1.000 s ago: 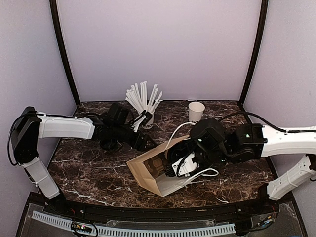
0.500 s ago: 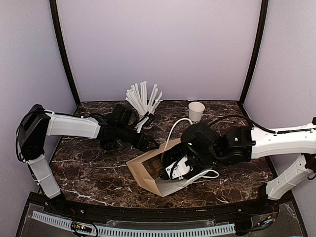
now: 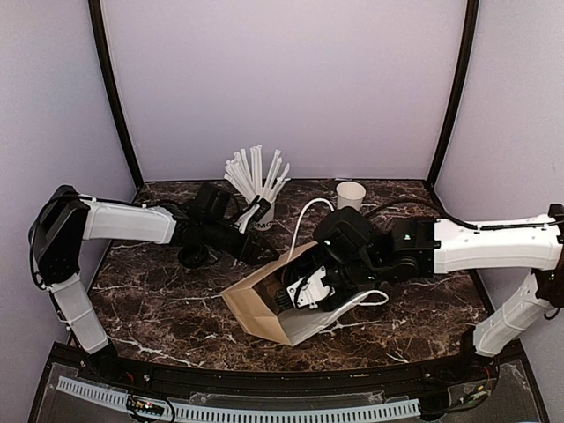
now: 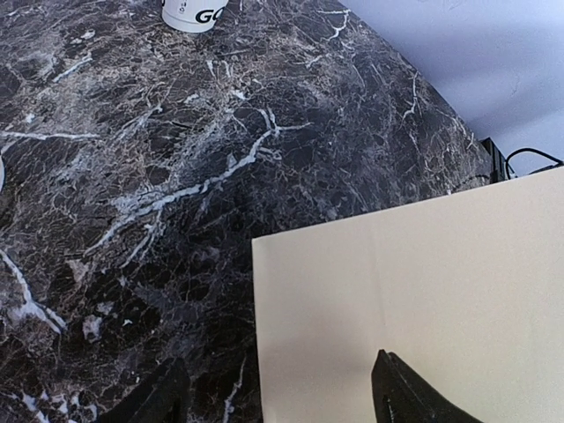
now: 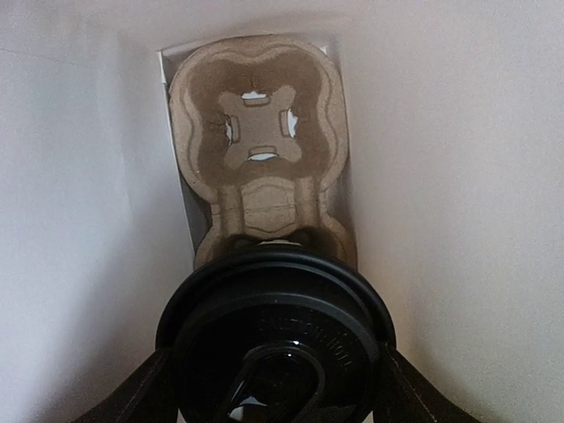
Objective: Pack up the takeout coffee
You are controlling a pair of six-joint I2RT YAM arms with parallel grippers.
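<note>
A tan paper bag [image 3: 256, 310] stands on the marble table, its mouth facing up. My right gripper [image 3: 298, 295] reaches into that mouth. In the right wrist view it [image 5: 273, 383] is shut on the takeout coffee, whose round black lid [image 5: 275, 339] fills the lower frame between the fingers. A brown pulp cup carrier [image 5: 256, 167] lies deep inside the bag. The cup's white body is hidden. My left gripper [image 3: 267, 256] is at the bag's upper rim. In the left wrist view it [image 4: 273, 374] is open, one finger [image 4: 401, 397] over the bag's panel [image 4: 414, 291].
A white cup full of white straws [image 3: 256, 185] stands at the back centre. A plain white cup [image 3: 351, 196] stands at the back right; its base shows in the left wrist view. A small black round object [image 3: 196, 256] lies under my left arm.
My right arm has moved left, carrying the coffee deeper into the bag. The bag has slid slightly left. My left arm has barely moved.
</note>
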